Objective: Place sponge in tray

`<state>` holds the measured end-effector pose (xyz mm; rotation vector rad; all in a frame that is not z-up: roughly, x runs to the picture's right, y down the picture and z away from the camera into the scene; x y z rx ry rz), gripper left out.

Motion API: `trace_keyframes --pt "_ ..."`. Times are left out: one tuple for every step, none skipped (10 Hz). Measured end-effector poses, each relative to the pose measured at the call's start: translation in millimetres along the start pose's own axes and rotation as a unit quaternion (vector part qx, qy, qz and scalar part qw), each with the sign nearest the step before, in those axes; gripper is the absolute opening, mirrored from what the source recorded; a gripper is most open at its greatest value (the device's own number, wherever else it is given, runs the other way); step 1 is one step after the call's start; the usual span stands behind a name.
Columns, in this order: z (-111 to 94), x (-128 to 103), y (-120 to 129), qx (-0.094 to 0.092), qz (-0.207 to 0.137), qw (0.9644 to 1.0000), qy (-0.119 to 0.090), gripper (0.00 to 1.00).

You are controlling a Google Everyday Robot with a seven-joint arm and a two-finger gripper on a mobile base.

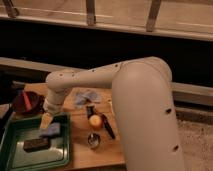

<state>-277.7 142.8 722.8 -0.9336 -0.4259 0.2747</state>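
A pale blue-grey sponge (50,131) is over the back right part of the green tray (15,157), at or just above its floor. My gripper (46,120) hangs directly over the sponge at the tray's back right edge. I cannot tell whether its tip touches the sponge, or whether the sponge is still held. A dark brown block (36,144) lies in the tray just in front of the sponge.
The tray sits on a wooden table (112,152). An orange (95,121), a black tool (108,128), a small metal cup (93,139) and a blue cloth (86,97) lie to the right. A red bowl (26,101) stands behind the tray.
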Motion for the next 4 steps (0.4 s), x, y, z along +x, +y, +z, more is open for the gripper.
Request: trace_keyframes --pt "-0.1 -0.5 0.2 0.0 0.0 1.0 0.0 0.8" --pt "1.2 -1.8 1.3 -0.001 -0.001 1.0 0.0 0.8" --pt "0.6 -2.0 1.1 -0.001 -0.001 1.0 0.0 0.8" --pt "0.5 -1.4 0.8 -0.001 0.0 1.0 0.0 0.8"
